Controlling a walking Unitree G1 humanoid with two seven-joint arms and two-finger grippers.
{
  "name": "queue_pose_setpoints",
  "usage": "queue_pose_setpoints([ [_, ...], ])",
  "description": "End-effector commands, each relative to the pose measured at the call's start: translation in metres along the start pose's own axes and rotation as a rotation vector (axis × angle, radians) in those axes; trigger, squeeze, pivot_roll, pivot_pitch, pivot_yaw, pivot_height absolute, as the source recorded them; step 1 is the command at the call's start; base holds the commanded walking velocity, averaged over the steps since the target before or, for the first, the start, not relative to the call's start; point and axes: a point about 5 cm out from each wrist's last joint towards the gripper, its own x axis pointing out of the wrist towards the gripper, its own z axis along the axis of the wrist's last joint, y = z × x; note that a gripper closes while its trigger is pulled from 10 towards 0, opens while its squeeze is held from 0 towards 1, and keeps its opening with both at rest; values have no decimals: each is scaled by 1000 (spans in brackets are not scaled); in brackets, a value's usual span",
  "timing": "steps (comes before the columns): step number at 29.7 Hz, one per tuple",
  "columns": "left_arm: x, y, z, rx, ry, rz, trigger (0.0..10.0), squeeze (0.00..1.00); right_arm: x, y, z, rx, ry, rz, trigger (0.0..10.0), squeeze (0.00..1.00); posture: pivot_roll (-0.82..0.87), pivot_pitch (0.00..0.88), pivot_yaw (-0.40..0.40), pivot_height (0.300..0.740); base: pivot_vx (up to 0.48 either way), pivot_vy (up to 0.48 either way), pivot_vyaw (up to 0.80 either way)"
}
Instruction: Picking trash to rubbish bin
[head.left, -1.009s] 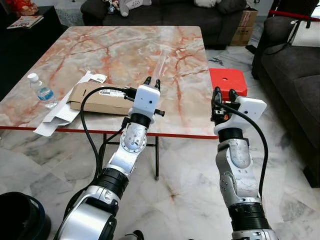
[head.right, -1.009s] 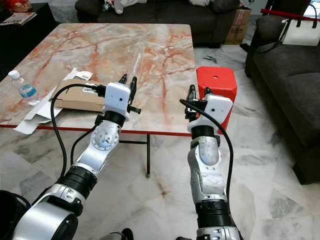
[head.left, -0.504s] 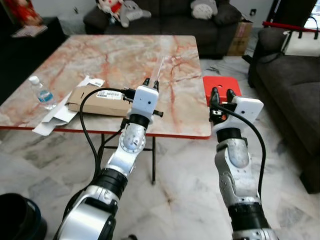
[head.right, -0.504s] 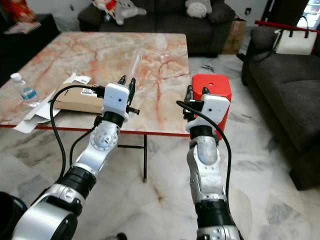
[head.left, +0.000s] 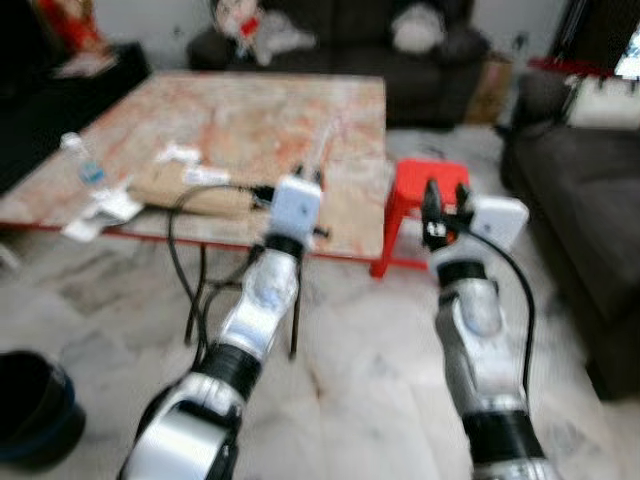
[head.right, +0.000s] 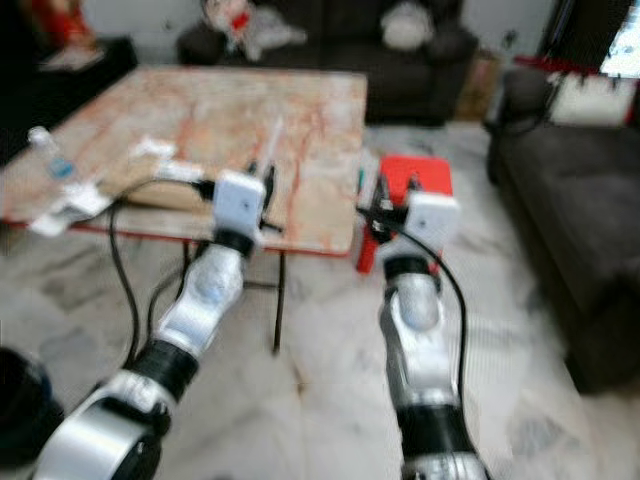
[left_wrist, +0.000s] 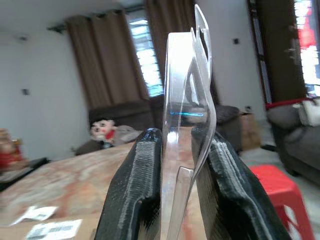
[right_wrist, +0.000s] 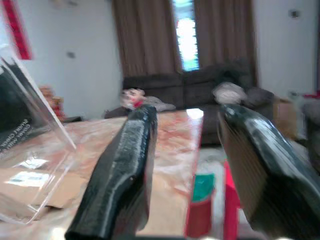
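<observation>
Left gripper (left_wrist: 182, 200) fingers clamped on clear plastic (left_wrist: 190, 90), frame centre. Right gripper (right_wrist: 187, 165) fingers spread, empty. Bin (head.left: 35, 405) lower left on floor. Advise: keep clamp firm, turn toward bin, release above opening.

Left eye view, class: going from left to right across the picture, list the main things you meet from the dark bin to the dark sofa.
Dark round rubbish bin → clear plastic water bottle → flat brown cardboard box → left gripper holding a clear plastic sheet → red plastic stool → right gripper → dark sofa.
</observation>
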Motion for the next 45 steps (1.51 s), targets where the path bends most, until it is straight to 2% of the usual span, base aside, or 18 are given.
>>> queue_pose_setpoints([
  [1, -1, 6, -2, 12, 6, 8, 10000, 0, 2, 8, 2, 4, -6, 26, 10000, 0, 21, 24, 10, 740, 0, 0, 694],
  [21, -4, 3, -3, -2, 11, -6, 10000, 0, 1, 5, 0, -3, 8, 30, 10000, 0, 26, 47, -2, 740, 0, 0, 791],
  [25, -9, 6, -8, 15, 22, -28, 10000, 0, 0, 5, -2, -6, 15, 30, 10000, 0, 25, 46, -2, 740, 0, 0, 800],
  [29, -24, 20, -26, 71, 88, -33, 10000, 0, -2, -6, -10, -24, 44, 4, 10000, 0, 26, 49, 1, 740, 0, 0, 800],
  [30, -37, 30, -41, 111, 147, -37, 10000, 0, -4, -12, -14, -36, 60, -5, 10000, 0, 30, 52, 1, 740, 0, 0, 800],
  [31, -37, 30, -41, 111, 147, -37, 10000, 0, -4, -12, -14, -36, 60, -5, 10000, 0, 30, 52, 1, 740, 0, 0, 800],
  [32, -47, 38, -51, 139, 196, -38, 10000, 0, -6, -16, -16, -47, 71, -12, 10000, 0, 31, 54, -1, 740, 0, 0, 800],
  [33, -47, 38, -51, 139, 196, -38, 10000, 0, -6, -16, -16, -47, 71, -12, 10000, 0, 31, 54, -1, 740, 0, 0, 800],
  [37, -79, 60, -81, 207, 349, -44, 10000, 0, -12, -32, -28, -70, 125, -34, 10000, 0, 34, 57, -6, 740, 0, 0, 741],
  [39, -86, 63, -87, 216, 390, -49, 10000, 0, -14, -35, -33, -80, 143, -37, 10000, 0, 34, 57, -6, 740, 0, 0, 563],
  [41, -99, 68, -100, 202, 480, -43, 10000, 0, -19, -44, -46, -90, 208, -46, 10000, 0, 38, 56, -10, 740, 0, 0, 0],
  [43, -118, 70, -118, 165, 616, -54, 10000, 0, -33, -59, -67, -114, 303, -66, 10000, 0, 37, 56, -9, 740, 0, 0, 0],
  [44, -118, 70, -118, 165, 616, -54, 10000, 0, -33, -59, -67, -114, 303, -66, 10000, 0, 37, 56, -9, 740, 0, 0, 0],
  [45, -126, 70, -123, 160, 658, -64, 10000, 0, -40, -66, -77, -125, 354, -76, 10000, 0, 33, 55, -12, 740, 0, 0, 0],
])
